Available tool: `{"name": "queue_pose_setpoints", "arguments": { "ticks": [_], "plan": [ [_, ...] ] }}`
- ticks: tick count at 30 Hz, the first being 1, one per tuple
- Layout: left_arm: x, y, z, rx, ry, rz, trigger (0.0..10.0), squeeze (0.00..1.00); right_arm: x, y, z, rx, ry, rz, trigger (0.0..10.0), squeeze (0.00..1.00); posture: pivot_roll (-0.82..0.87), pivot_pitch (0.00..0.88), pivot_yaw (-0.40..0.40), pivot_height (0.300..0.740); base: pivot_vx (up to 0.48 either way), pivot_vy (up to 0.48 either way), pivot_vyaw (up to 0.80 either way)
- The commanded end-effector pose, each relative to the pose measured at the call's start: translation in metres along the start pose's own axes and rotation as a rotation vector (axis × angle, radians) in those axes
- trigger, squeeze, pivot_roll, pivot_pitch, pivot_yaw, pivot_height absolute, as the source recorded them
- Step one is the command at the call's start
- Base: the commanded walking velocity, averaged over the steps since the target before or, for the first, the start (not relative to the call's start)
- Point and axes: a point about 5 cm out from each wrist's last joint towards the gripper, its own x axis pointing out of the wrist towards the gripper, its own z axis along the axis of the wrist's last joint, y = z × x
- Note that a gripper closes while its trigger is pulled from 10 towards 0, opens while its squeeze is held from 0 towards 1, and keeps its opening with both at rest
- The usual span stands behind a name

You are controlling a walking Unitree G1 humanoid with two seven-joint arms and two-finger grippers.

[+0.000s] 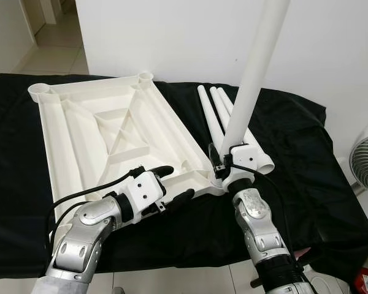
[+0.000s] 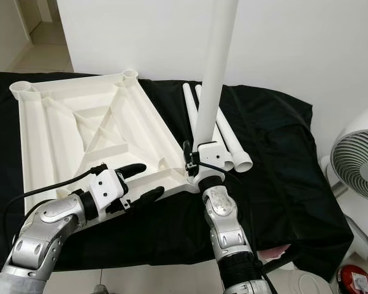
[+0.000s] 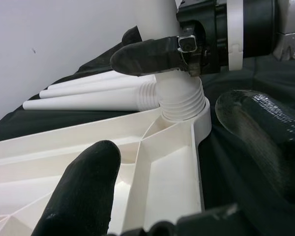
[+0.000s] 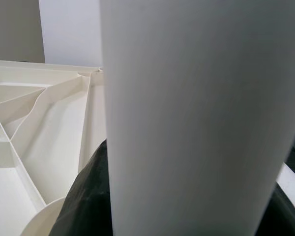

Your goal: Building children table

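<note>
The white plastic tabletop lies upside down on a black cloth, ribs facing up. My right gripper is shut on a white table leg and holds it upright. The leg's threaded end sits in the near right corner socket. My left gripper is open at the tabletop's near rim, left of that corner. One of its fingers lies over the ribs and the other is outside the rim. In the right wrist view the leg stands close, with the tabletop behind it.
Three spare white legs lie side by side on the cloth just beyond the held leg. A white fan stands at the right, off the cloth. A white wall runs behind. Two more corner sockets stick up at the far end.
</note>
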Motion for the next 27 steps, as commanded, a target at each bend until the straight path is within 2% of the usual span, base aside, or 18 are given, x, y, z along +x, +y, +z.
{"name": "queue_pose_setpoints", "arguments": {
  "ticks": [1, 7, 15, 21, 27],
  "plan": [
    [0.001, 0.005, 0.001, 0.007, 0.007, 0.084, 10.0, 0.0, -0.011, -0.007, -0.028, 0.031, 0.148, -0.026, 10.0, 0.0, 0.04, 0.026, -0.054, 0.74, 0.0, 0.0, 0.0],
    [0.002, 0.005, 0.001, 0.009, 0.006, 0.076, 10.0, 0.0, -0.011, -0.022, -0.031, 0.103, 0.189, -0.181, 10.0, 0.0, 0.04, 0.025, -0.048, 0.74, 0.0, 0.0, 0.0],
    [0.002, 0.005, 0.002, 0.013, 0.007, 0.071, 10.0, 0.0, -0.004, -0.019, -0.027, 0.155, 0.184, -0.187, 10.0, 0.0, 0.04, 0.02, -0.045, 0.74, 0.0, 0.0, 0.0],
    [0.002, 0.005, 0.002, 0.014, 0.007, 0.07, 10.0, 0.0, -0.003, -0.016, -0.024, 0.118, 0.167, -0.193, 10.0, 0.0, 0.04, 0.018, -0.049, 0.74, 0.0, 0.0, 0.0],
    [0.002, 0.003, 0.002, 0.013, 0.005, 0.068, 10.0, 0.0, -0.007, -0.018, -0.018, 0.094, 0.108, -0.289, 10.0, 0.0, 0.04, 0.014, -0.056, 0.74, 0.0, 0.0, 0.0]
  ]
}}
